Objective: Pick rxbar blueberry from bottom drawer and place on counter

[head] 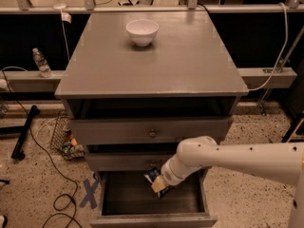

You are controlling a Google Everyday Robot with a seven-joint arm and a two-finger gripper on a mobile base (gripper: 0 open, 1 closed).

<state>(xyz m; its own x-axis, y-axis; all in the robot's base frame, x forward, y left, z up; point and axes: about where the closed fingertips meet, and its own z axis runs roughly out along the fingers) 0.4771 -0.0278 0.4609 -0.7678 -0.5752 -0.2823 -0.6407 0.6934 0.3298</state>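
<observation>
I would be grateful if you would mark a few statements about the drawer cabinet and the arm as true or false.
1. The bottom drawer is pulled open. True.
2. The white bowl sits inside the bottom drawer. False: it stands on the counter, near its back edge.
3. The end effector hovers above the counter. False: it is down in the bottom drawer, closed on the rxbar blueberry.
4. A plastic bottle stands on the ledge beside the cabinet, on the picture's left. True.
5. The rxbar blueberry already lies on the counter. False: it is in the drawer, at the end effector.
</observation>
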